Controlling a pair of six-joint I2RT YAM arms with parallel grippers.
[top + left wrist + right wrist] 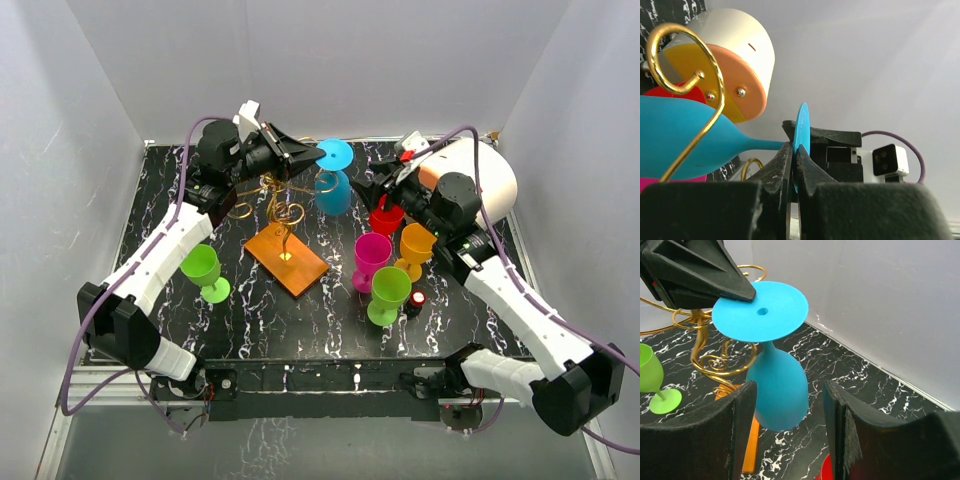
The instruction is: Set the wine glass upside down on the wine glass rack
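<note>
right wrist view: the turquoise plastic wine glass [777,390] hangs upside down. only the left gripper [751,294] holds it, pinching the rim of its flat foot. it hangs just beside the gold wire rack with curled arms [715,360], near the far edge of the black marbled table [250,330]. the right gripper [790,390] stands wide, its pads just short of the bowl, apparently not touching it.

so thin a pinch could let the glass swivel or slip and drop. the stem might also miss a scroll and knock the light rack.

a red glass [386,217], pink glass [371,252], orange glass [416,243] and green glass [389,288] crowd the table's right side. a second green glass [203,270] stands near the left edge.
</note>
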